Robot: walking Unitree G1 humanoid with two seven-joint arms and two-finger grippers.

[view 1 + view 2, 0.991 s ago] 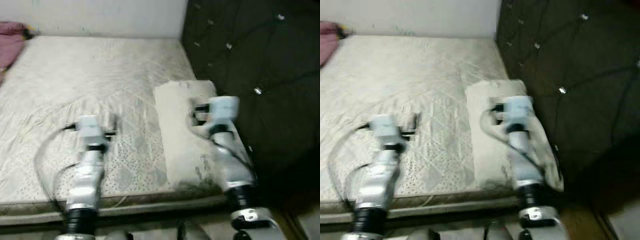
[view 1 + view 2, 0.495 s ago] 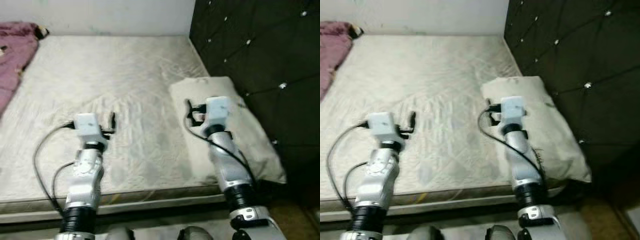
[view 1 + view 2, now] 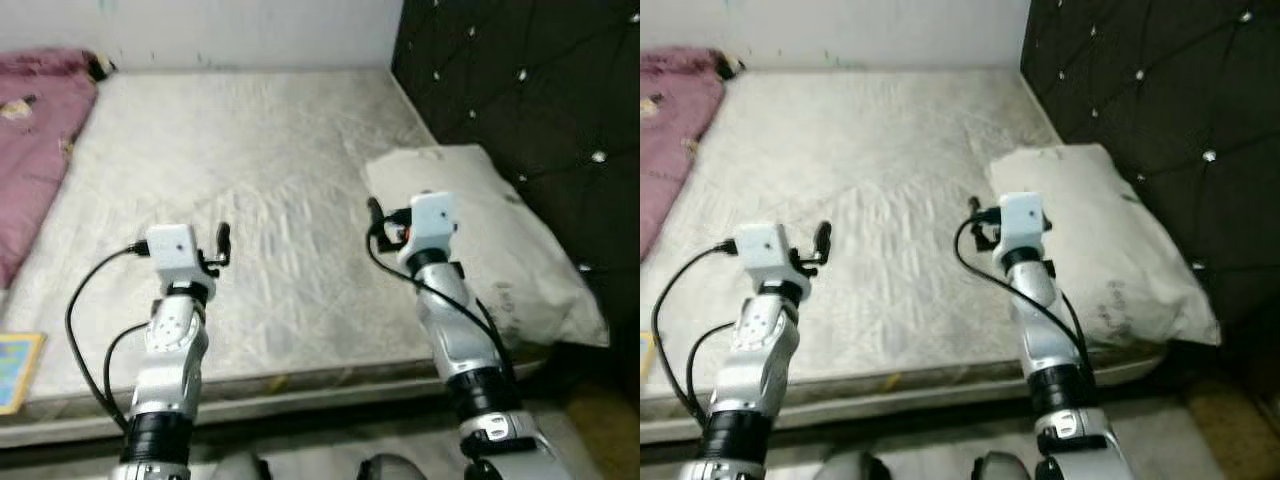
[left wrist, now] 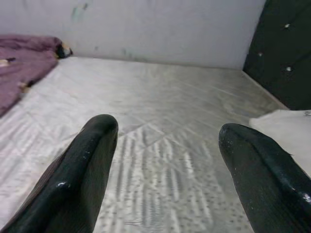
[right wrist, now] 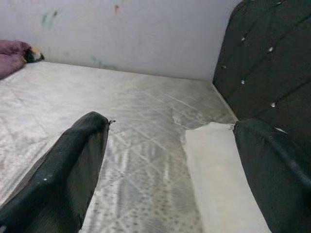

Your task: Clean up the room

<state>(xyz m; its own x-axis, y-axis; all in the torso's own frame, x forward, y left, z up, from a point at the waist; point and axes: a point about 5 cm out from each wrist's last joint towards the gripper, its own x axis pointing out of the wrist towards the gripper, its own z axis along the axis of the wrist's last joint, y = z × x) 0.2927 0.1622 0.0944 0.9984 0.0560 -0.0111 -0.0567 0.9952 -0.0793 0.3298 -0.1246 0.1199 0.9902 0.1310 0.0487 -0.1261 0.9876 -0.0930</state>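
A bed with a bare quilted mattress [image 3: 270,190] spreads out ahead of the robot, its near edge running across the bottom of the head views.

Nearest, at about six o'clock, two silver arms reach forward over that near edge. The left gripper [image 4: 165,160] is at about nine o'clock, hovering above the mattress with its two black fingers [image 4: 82,174] spread wide apart and nothing between them. The right gripper [image 5: 180,174] is at about two o'clock, just above the left edge of the pillow, its two fingers [image 5: 68,170] likewise spread wide and holding nothing. A black cable loops from each wrist.

At about eight o'clock, at the very left edge near the mattress's front corner, lies one flat yellow and blue item [image 3: 14,368]; what it is cannot be made out.

At about three o'clock, one cream pillow [image 3: 500,240] lies on the mattress's right side, lengthwise along a dark tufted headboard [image 3: 540,90] dotted with shiny buttons. The pillow's near corner hangs past the mattress edge.

At about ten o'clock, one crumpled pink blanket [image 3: 35,140] covers the mattress's far left part, with a small dark object [image 3: 100,67] at its far end.

Farthest, at twelve o'clock, a pale wall [image 3: 230,30] with faint scuffs runs behind the bed.
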